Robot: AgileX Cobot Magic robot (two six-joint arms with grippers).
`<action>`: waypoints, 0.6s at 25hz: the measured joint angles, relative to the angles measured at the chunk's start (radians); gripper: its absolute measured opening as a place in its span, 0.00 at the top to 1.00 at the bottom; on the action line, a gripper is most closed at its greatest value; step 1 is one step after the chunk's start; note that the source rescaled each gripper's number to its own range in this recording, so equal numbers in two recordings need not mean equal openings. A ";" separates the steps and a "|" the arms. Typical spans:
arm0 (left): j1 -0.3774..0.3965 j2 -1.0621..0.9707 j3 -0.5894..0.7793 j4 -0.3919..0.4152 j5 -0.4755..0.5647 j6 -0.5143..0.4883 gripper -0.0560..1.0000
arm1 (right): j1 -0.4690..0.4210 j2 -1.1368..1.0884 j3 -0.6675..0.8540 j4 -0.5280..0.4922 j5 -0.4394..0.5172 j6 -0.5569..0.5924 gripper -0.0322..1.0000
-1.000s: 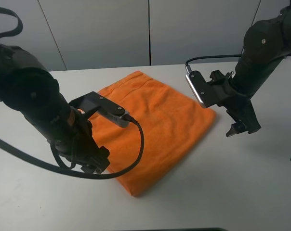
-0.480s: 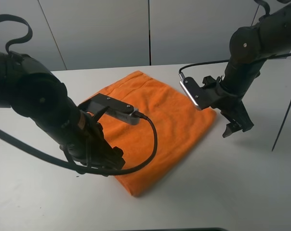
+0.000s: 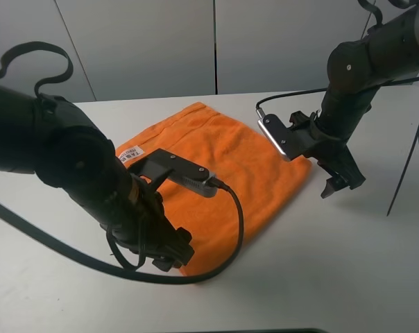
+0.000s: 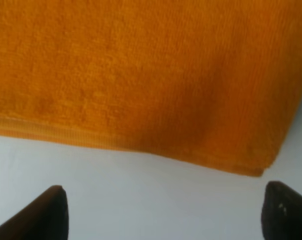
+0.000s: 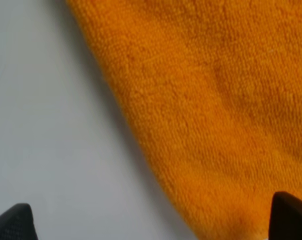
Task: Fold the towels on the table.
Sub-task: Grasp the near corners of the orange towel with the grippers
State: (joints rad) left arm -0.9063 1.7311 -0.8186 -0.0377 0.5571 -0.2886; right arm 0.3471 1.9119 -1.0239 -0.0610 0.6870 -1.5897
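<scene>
Cabling [image 3: 234,229] and the black left arm [image 3: 78,166] fill the lower left of the high view. They cover the near-left edge of the orange towel [image 3: 230,159] and most of the left gripper [image 3: 166,255]. Its wrist view shows two dark fingertips [image 4: 46,212] spread wide with nothing between them, over bare white table [image 3: 334,263] just short of a hemmed edge and corner. The towel lies mid-frame as a thick, fuzzy rectangle set diagonally, looking doubled at that corner. A small white label [image 3: 132,152] with unreadable print peeps out at its left edge. At centre right the right gripper [image 3: 341,184] hangs beside the towel's right corner, jaws likewise wide apart and empty. Grey wall panels [image 3: 147,41] close the top.
</scene>
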 joint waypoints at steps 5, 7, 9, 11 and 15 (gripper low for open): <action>-0.059 0.035 -0.050 0.017 0.003 -0.034 0.01 | -0.042 0.001 -0.001 0.000 -0.008 -0.046 0.00; -0.082 0.037 -0.070 0.043 0.003 -0.069 0.01 | -0.047 0.001 -0.001 0.000 -0.008 -0.064 0.00; -0.097 0.041 -0.086 0.079 0.017 -0.113 0.01 | -0.047 0.003 -0.001 0.013 -0.010 -0.090 0.00; -0.102 0.049 -0.088 0.092 0.029 -0.139 0.01 | -0.047 0.008 -0.001 0.025 -0.012 -0.109 0.00; -0.106 0.050 -0.088 0.090 0.038 -0.152 0.01 | -0.047 0.025 -0.003 0.026 -0.016 -0.128 0.00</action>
State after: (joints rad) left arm -1.0122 1.7811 -0.9068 0.0521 0.5948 -0.4407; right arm 0.3004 1.9374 -1.0268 -0.0349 0.6713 -1.7179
